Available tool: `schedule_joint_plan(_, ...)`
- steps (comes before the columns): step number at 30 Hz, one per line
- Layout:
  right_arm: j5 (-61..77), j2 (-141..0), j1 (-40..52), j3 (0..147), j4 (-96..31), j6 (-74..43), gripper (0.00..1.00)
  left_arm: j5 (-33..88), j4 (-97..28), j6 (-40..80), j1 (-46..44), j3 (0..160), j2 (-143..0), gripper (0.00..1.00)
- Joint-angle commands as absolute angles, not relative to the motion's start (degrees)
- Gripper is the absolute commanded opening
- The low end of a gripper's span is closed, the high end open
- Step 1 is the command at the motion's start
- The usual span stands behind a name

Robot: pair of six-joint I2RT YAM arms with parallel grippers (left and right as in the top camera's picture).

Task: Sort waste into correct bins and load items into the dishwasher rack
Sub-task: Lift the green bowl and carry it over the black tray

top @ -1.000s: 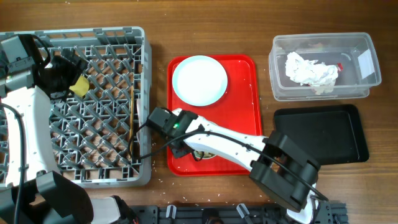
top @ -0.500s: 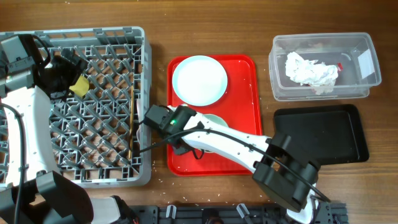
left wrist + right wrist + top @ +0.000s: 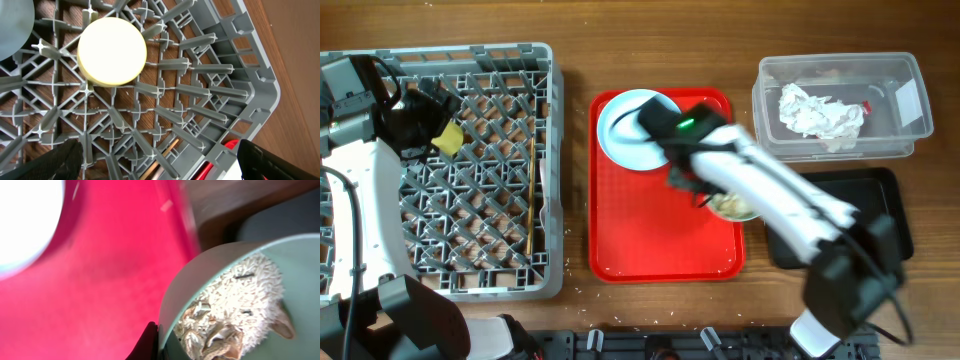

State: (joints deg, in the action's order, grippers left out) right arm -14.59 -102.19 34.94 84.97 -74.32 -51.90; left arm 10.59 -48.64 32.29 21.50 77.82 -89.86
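Closest to the right wrist camera, the pale green bowl (image 3: 190, 285) fills the lower right of the view. It has a thin pale rim and is heaped with white rice (image 3: 245, 295) and torn beige scraps (image 3: 215, 340). The right gripper (image 3: 156, 339) pinches that rim at its lower left edge, where one dark finger (image 3: 147, 342) shows pressed against the outside wall. The rest of the bowl stretches away to the right of the finger. Beyond it lie the red tray (image 3: 100, 280) and the pale blue plate (image 3: 25, 220). From overhead the bowl sits at the tray's right edge, just beside the black tray (image 3: 850, 215). The left gripper (image 3: 157, 150) is spread wide, with dark fingers (image 3: 55, 162) at the frame's lower corners. The yellow cup (image 3: 112, 51) rests on the rack (image 3: 250, 65) lattice beyond them, untouched. Farthest off, the clear tub (image 3: 910, 125) holds the crumpled napkin (image 3: 818, 112).
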Motion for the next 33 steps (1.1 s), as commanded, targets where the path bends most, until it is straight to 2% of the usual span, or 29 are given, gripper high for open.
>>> schedule_joint_plan(1, -6.9, -94.3, 24.3, 86.3, -74.8, -42.4, 0.04, 10.9, -48.5, 32.6, 21.7, 77.6, -89.1, 1.0)
schedule_joint_plan(6, 0.5, -91.9, 8.5, 84.9, -78.1, -34.2, 0.04, 10.9, -48.5, 32.6, 21.7, 77.6, -89.1, 1.0)
schedule_joint_plan(12, 12.8, -91.9, -5.2, 79.2, -76.2, -23.7, 0.04, 10.9, -48.5, 32.6, 21.7, 77.6, -89.1, 1.0)
schedule_joint_plan(20, 21.9, -91.8, -12.1, 73.6, -75.0, -15.4, 0.04, 10.9, -48.5, 32.6, 21.7, 77.6, -89.1, 1.0)
schedule_joint_plan(23, 26.8, -91.8, -17.6, 69.3, -73.3, -12.6, 0.04, 10.9, -48.5, 32.6, 21.7, 77.6, -89.1, 1.0)
schedule_joint_plan(29, 37.1, -91.8, -26.7, 68.8, -74.2, -1.2, 0.04, 10.9, -48.5, 32.6, 21.7, 77.6, -89.1, 1.0)
schedule_joint_plan(33, 42.5, -91.8, -29.4, 68.7, -74.4, 0.0, 0.04, 10.9, -48.5, 32.6, 21.7, 77.6, -89.1, 1.0)
